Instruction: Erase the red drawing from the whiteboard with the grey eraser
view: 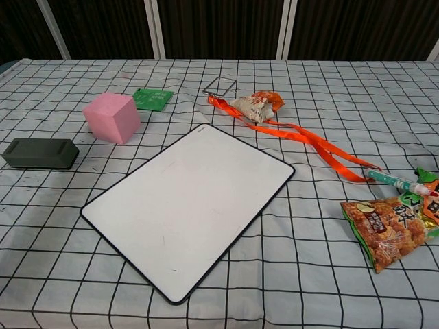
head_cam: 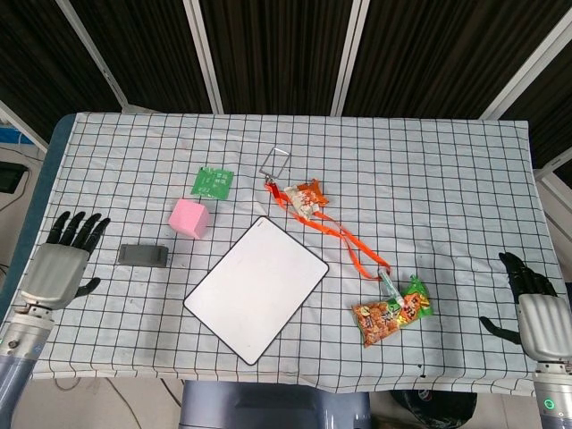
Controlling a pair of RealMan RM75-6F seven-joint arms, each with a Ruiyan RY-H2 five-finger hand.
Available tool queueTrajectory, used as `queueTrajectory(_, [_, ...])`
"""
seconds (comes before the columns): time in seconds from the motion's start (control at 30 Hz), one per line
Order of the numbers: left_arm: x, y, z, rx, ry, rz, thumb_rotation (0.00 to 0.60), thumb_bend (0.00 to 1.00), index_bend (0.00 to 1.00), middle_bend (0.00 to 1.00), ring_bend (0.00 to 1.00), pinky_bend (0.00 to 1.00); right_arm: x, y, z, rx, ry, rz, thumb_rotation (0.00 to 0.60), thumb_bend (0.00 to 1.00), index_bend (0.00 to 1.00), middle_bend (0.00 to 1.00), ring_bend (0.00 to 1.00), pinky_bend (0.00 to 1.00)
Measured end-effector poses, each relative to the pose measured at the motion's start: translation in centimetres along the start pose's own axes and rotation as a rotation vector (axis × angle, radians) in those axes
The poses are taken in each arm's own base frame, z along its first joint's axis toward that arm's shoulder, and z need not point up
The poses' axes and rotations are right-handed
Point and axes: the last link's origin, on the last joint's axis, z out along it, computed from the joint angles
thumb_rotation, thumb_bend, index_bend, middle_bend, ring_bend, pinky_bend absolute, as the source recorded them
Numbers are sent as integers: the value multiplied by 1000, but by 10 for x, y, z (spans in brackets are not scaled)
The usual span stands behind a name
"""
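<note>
The whiteboard (head_cam: 257, 286) (view: 188, 203) lies tilted in the middle of the table, its white face showing no red marks. The grey eraser (head_cam: 144, 255) (view: 40, 153) lies flat on the cloth to the board's left, with nothing touching it. My left hand (head_cam: 64, 259) hovers at the table's left edge, fingers spread and empty, well left of the eraser. My right hand (head_cam: 534, 308) sits at the table's right front corner, fingers apart, holding nothing. Neither hand shows in the chest view.
A pink cube (head_cam: 189, 218) (view: 112, 117) stands just behind the eraser. Beyond it lie a green packet (head_cam: 213, 182), a wire clip (head_cam: 275, 164), an orange lanyard (head_cam: 344, 241) with a snack wrapper (head_cam: 307, 197), a marker (head_cam: 391, 289) and a snack bag (head_cam: 382, 321).
</note>
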Motion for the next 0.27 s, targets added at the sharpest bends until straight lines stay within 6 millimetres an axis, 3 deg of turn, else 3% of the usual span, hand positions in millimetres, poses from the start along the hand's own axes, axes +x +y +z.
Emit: queueTrajectory(0.27, [-4,-32,-34,39,23,-120,600,124,9,43,0,0,0,0,0,5,8,-1,600,156,7,123,206,224])
